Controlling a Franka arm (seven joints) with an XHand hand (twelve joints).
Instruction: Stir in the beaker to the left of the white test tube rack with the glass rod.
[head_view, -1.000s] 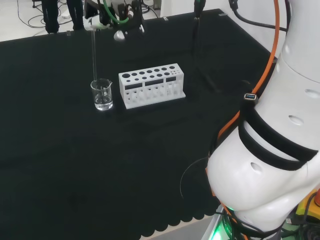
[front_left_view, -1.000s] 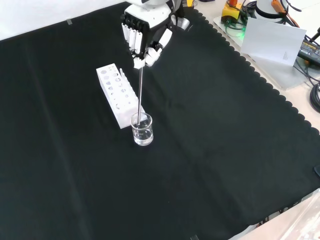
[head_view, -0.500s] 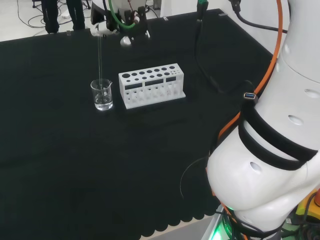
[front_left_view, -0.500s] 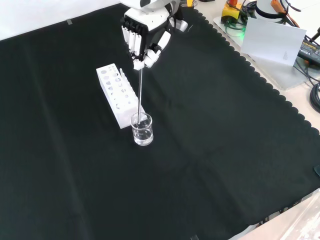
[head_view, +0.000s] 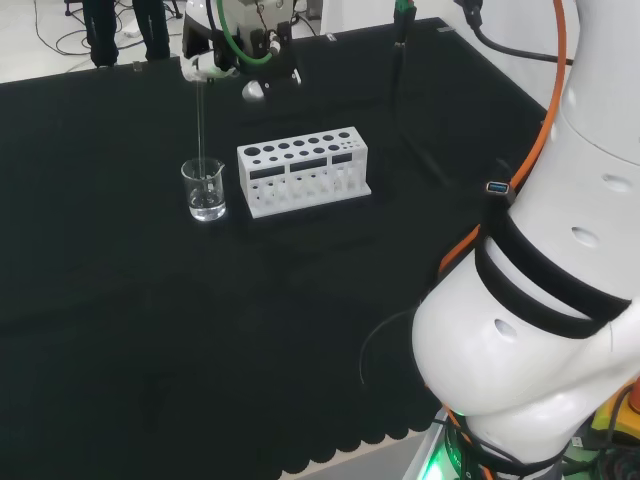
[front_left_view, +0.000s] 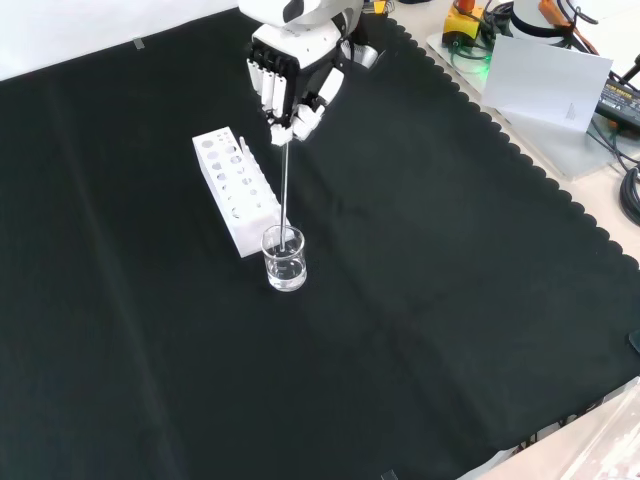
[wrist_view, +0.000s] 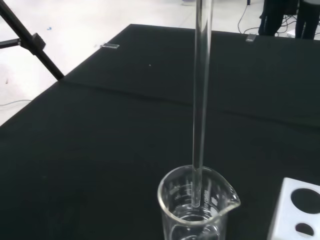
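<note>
A small clear glass beaker (head_view: 204, 189) (front_left_view: 284, 259) (wrist_view: 196, 206) with a little clear liquid stands on the black cloth, just left of the white test tube rack (head_view: 303, 171) (front_left_view: 235, 188) in the head view. The hand (front_left_view: 290, 82) (head_view: 205, 66) hangs above it, fingers curled round the top of a long glass rod (front_left_view: 286, 190) (head_view: 200, 120) (wrist_view: 201, 110). The rod hangs nearly upright. Its lower tip sits inside the beaker, just below the rim and above the liquid in the wrist view.
The arm's big white links (head_view: 540, 260) stand at the right of the head view. A black stand leg (wrist_view: 30, 40) crosses the floor beyond the cloth. Equipment and cables (front_left_view: 540, 60) lie past the cloth's scalloped edge at the front view's upper right.
The hand has shifted slightly above the beaker, swinging the rod's top from one side toward the rack. The rod's tip stays inside the beaker. Beaker and rack have not moved.
</note>
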